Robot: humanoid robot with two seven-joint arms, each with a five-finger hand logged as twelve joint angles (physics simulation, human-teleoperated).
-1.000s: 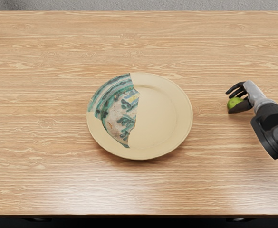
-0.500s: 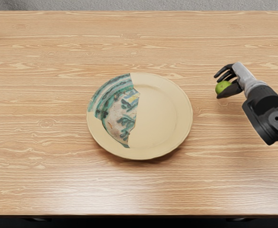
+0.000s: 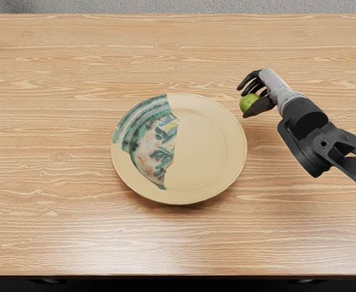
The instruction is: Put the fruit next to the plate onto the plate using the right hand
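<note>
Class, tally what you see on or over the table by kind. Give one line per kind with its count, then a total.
plate: 1
fruit: 1, green, held in the hand
right hand: 1
Total: 3

There is one table (image 3: 74, 231) of light wood, and it fills almost the whole frame. On it stands one plate (image 3: 223, 152), round and beige, at the centre of the frame; its left part carries a green and blue pattern. There is one fruit (image 3: 247, 102), small and green, at the upper right of the plate. One arm (image 3: 314, 143) is visible, at the right of the frame, with one hand, the right hand (image 3: 260, 91).
</note>
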